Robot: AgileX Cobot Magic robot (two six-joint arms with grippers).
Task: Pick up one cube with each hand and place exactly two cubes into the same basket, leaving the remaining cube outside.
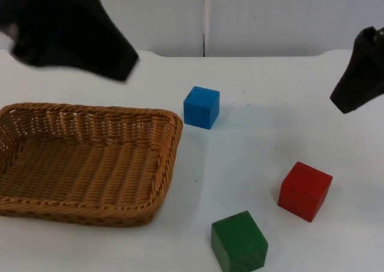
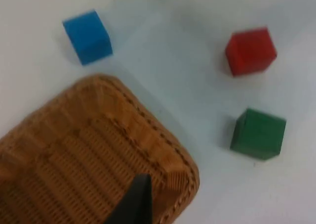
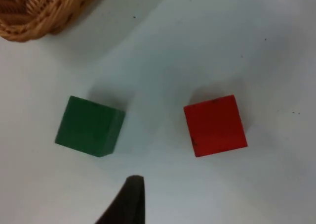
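Blur swallows most of the left arm in the top view, where the left end effector (image 1: 117, 65) hangs as a dark mass above the far edge of the basket (image 1: 162, 182); whether its fingers are apart or together, I cannot tell. The right end effector (image 1: 354, 98) is cut off by the frame at the desk's right side, raised well clear of the cubes, and its fingers are equally impossible to read. Each wrist view gives just one black fingertip, nothing of the gap.

The basket is a shallow, rectangular tray of brown woven wicker with rounded corners, sitting on the left half of the white desk (image 1: 264, 104), its left end running out of the top view. Its floor is bare wicker.

All three cubes rest on the desk outside it. The blue cube (image 1: 201, 107) stands just beside the basket's far right corner, not touching. The red cube (image 1: 305, 191) lies well to the right, nearer the front, and the green cube (image 1: 239, 242) sits close to it at the front edge, its lower face clipped by the frame. Both look solid and matte, with slightly scuffed faces.
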